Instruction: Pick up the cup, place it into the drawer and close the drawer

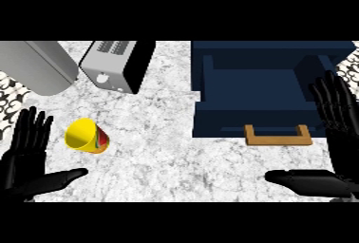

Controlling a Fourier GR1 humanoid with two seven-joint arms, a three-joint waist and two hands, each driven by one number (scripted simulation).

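Cup: the yellow cup (85,136) is on the counter (175,156), at the left side and quite near. It is not in the drawer and no hand holds it.
Cup's lean: it stands upright. Its round mouth faces up. Its striped bottom end points down.
Left hand: the left hand (21,163) is at the near left edge. Its fingers are straight and point far, its thumb sticks out to the right, and it holds nothing.
Right hand: the right hand (344,147) is at the right edge, next to the drawer. Its fingers are flat and wide too, and it holds nothing.
Nearer hand: the left hand is much nearer. The cup is just to the right of its fingers but does not touch them. The right hand is well apart from the cup, across the counter.
Drawer: the dark blue drawer (224,123) is pulled out on the right, and I see nothing inside it. Its brown handle (277,137) points to the near side.
Way to go: I think the left hand should move right and curl round the cup from the side. Then the cup must go right to the drawer.
Other thing: a toaster (112,66) stands far behind the cup.
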